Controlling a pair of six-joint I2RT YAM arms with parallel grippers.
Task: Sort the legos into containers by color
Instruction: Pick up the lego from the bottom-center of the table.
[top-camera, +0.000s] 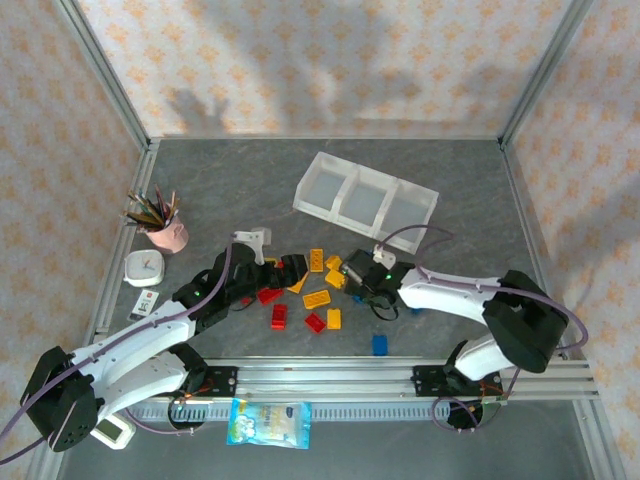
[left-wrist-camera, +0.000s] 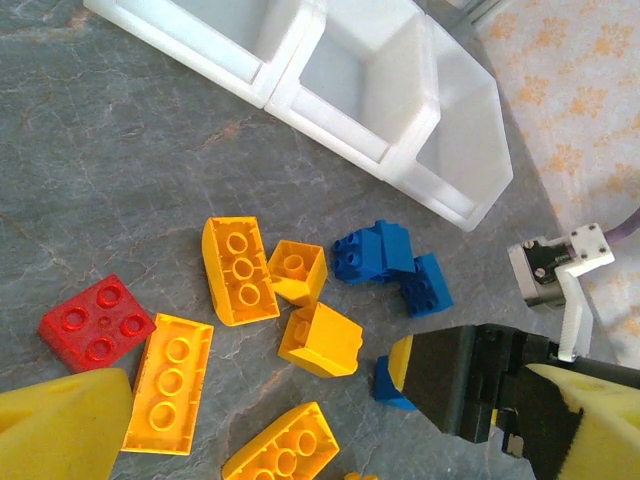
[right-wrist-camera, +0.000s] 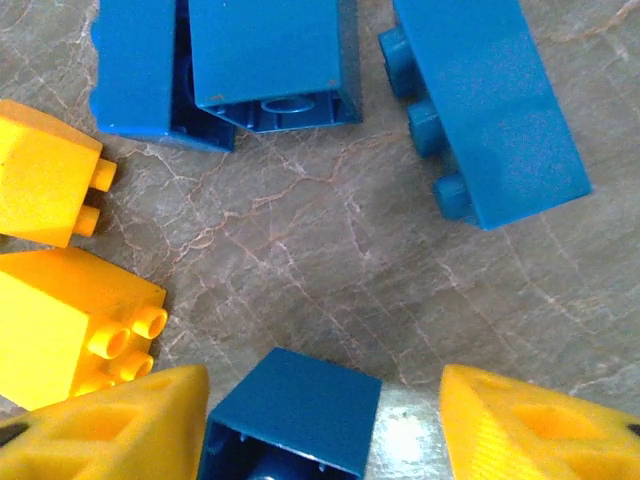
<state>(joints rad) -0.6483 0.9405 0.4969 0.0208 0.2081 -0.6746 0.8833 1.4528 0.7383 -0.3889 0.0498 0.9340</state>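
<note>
1. On the grey counter, a pink cup of pencils stood at 9 o'clock of the legos, well apart from them.
2. The left jaws sat at the pile's 9 o'clock edge, wide open and holding nothing. In the left wrist view, their yellow fingertips flanked several yellow-orange bricks, and a red brick lay at 12 o'clock of the left tip.
3. The legos lay loose on the counter between the two arms.
4. The white tray lay at 1 o'clock of the pile, apart from it.
5. The right jaws were open around a blue brick resting on the counter. The left pad was just beside it and a gap remained at the right pad. I could not tell whether the left pad touched it.
6. A lone blue brick lay at 6 o'clock of the right jaws.
</note>
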